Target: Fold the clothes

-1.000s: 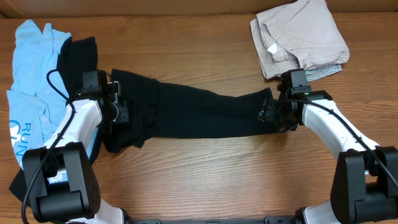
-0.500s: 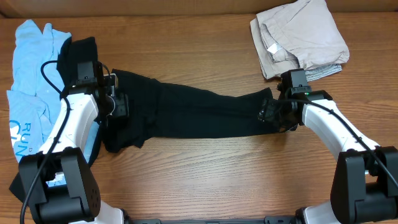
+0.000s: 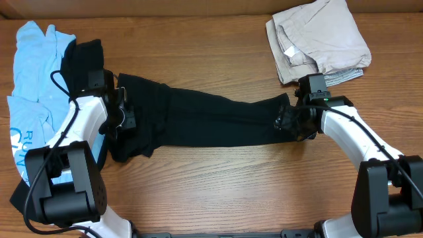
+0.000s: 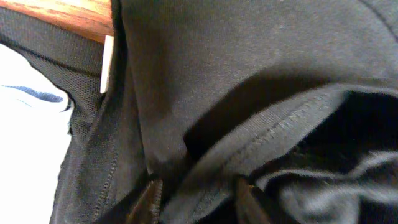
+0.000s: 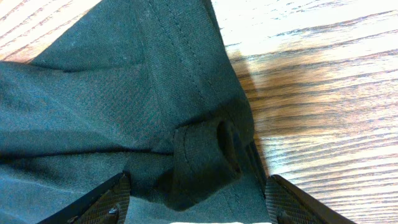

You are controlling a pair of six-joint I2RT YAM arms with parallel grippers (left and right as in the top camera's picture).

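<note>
overhead: black garment is laid lengthwise across the bench middle, left gripper and right gripper at its ends; light blue T-shirt at left edge, beige pieces at far right corner | left wrist: hem fold is seen between the fingers, pinched or not cannot be told | right wrist: jaws are held spread, bunched black cloth between them
</note>
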